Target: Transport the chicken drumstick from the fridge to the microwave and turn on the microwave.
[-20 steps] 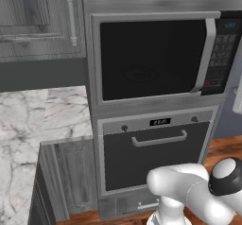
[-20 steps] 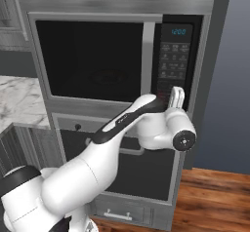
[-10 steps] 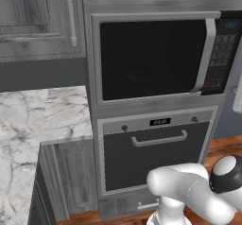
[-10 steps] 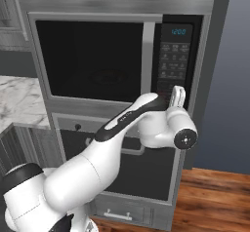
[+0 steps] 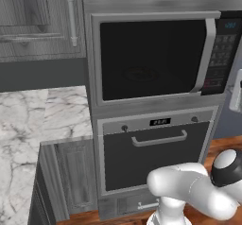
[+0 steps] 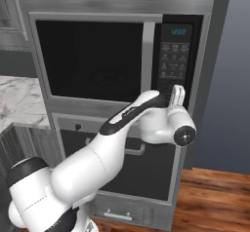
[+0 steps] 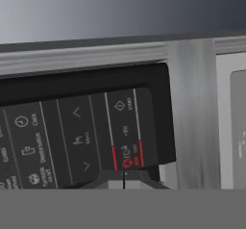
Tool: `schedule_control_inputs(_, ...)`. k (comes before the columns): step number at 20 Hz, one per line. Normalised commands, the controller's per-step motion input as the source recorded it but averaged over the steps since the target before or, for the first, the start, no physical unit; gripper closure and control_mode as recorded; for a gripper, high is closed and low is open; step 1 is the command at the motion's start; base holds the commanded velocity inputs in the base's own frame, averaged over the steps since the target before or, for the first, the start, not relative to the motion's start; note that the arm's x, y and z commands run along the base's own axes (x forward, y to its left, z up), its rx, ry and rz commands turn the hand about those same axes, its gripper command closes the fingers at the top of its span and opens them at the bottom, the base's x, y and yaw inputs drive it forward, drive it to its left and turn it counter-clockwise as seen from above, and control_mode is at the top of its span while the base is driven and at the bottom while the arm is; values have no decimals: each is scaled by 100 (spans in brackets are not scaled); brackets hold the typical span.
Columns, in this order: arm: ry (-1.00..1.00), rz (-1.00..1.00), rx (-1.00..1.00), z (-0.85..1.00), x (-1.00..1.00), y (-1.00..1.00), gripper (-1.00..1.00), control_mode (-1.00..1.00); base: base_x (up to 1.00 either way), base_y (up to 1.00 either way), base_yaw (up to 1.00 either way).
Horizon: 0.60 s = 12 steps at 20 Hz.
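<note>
**Start-button press, microwave keypad**

With door shut, microwave (image 6: 97, 60) ready for the start press. Claw (image 6: 178, 93) pressed together, tips at lower keypad panel (image 6: 173, 63), right of curved handle (image 6: 148, 55). Best pushed straight in on the white-marked start key, briefly. Chicken drumstick hidden behind the dark glass, presumably inside. Display above keypad seemingly "12:00"; key labels blurred.

The robot's big smooth white arm (image 6: 93, 163) has round fat parts, black bands at its joints, and a small pale gripper (image 6: 177, 94).
</note>
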Motion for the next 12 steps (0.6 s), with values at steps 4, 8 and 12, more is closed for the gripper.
schedule_control_inputs(4, 0, 0, 0, 0, 13, -7, 100, -100, 0, 0, 0)
schedule_control_inputs(8, 0, 0, 0, 0, 16, -8, 100, -100, 0, 0, 0)
schedule_control_inputs(12, 0, 0, 0, -3, 14, -4, 100, -100, 0, 0, 0)
